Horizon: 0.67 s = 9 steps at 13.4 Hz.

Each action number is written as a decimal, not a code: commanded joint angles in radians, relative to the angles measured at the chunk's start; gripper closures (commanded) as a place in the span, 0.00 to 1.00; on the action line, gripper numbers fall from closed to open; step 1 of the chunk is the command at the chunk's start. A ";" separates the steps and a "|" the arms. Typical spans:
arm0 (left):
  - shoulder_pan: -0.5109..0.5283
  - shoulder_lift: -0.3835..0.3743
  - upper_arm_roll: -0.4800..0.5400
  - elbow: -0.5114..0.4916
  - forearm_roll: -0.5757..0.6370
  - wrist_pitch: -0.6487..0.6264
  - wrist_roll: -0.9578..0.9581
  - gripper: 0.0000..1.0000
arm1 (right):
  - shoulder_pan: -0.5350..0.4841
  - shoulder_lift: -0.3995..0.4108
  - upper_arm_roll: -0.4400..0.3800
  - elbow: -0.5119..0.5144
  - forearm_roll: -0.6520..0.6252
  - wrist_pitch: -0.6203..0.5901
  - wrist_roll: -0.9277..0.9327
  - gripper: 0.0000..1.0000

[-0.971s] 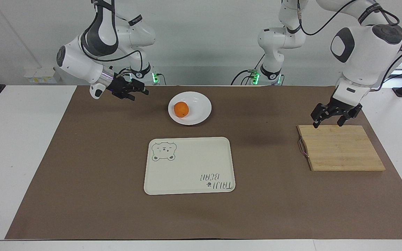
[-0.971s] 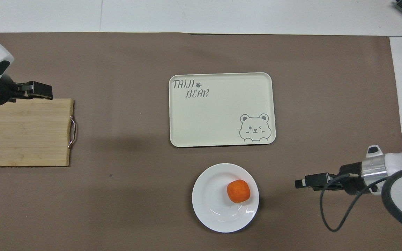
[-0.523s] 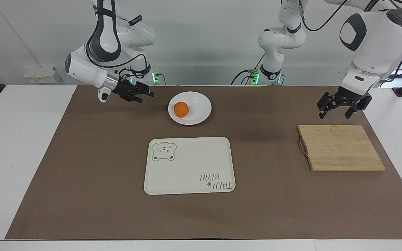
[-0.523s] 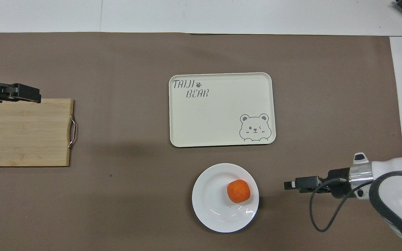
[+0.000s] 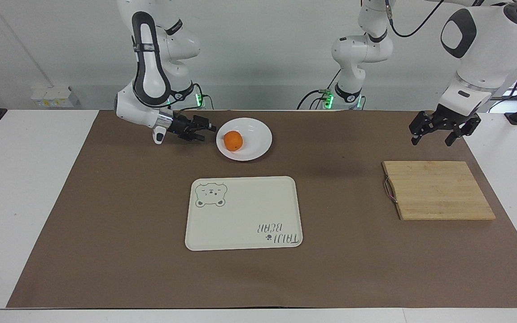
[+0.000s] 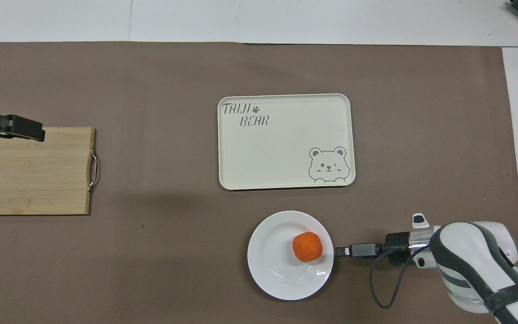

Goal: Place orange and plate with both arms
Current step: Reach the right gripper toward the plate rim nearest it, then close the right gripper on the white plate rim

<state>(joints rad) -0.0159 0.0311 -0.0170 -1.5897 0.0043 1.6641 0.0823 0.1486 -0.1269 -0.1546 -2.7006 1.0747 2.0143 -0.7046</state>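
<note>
The orange sits in the white plate, toward the right arm's side of the dish. In the overhead view the orange and plate lie nearer to the robots than the tray. My right gripper is low and tilted downward, open, with its tips right at the plate's rim on the right arm's side. It shows the same way in the overhead view. I cannot tell whether it touches the rim. My left gripper is open, empty and raised over the cutting board's edge.
A cream tray with a bear drawing lies mid-table, farther from the robots than the plate. A wooden cutting board with a metal handle lies toward the left arm's end. A brown mat covers the table.
My right gripper has moved low toward the plate and now reaches its rim. My left gripper has risen and drawn back from over the cutting board toward the table's end.
</note>
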 commanded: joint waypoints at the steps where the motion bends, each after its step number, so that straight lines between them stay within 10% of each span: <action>1: 0.008 0.012 -0.012 0.085 -0.007 -0.092 0.008 0.00 | -0.001 -0.011 0.001 -0.031 0.045 0.011 -0.044 0.00; 7: 0.021 -0.030 -0.008 0.036 0.000 -0.138 -0.006 0.00 | 0.085 -0.005 0.001 -0.054 0.146 0.075 -0.062 0.00; 9: 0.017 -0.030 -0.009 0.037 0.000 -0.144 -0.006 0.00 | 0.085 -0.005 0.001 -0.054 0.146 0.076 -0.055 0.53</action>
<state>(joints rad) -0.0045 0.0291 -0.0195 -1.5290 0.0043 1.5347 0.0807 0.2328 -0.1184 -0.1543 -2.7375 1.1878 2.0701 -0.7353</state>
